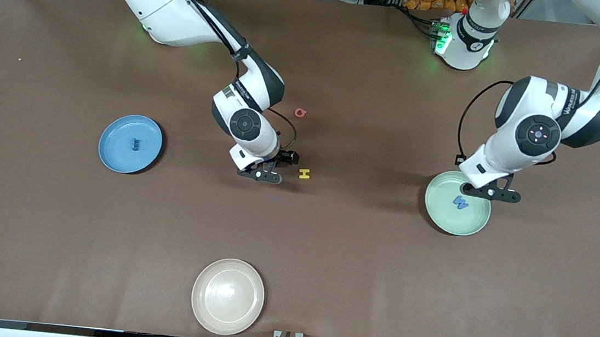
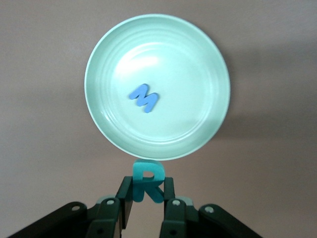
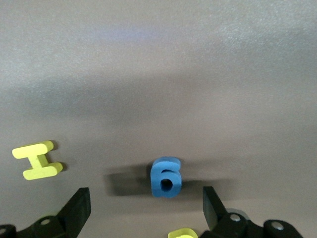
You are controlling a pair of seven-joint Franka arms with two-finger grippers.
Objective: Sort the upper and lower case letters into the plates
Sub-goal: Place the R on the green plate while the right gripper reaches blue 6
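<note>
Two pincers: left pincer (image 2: 145, 208) grips upright teal R (image 2: 147, 181) above mint plate (image 2: 99, 119); right pincer (image 3: 146, 210) gapes around blue 6 (image 3: 166, 177).

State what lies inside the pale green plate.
A single blue W lies flat in the pale green plate. In the front view the left gripper, shut on a teal R, covers part of the rim.
</note>
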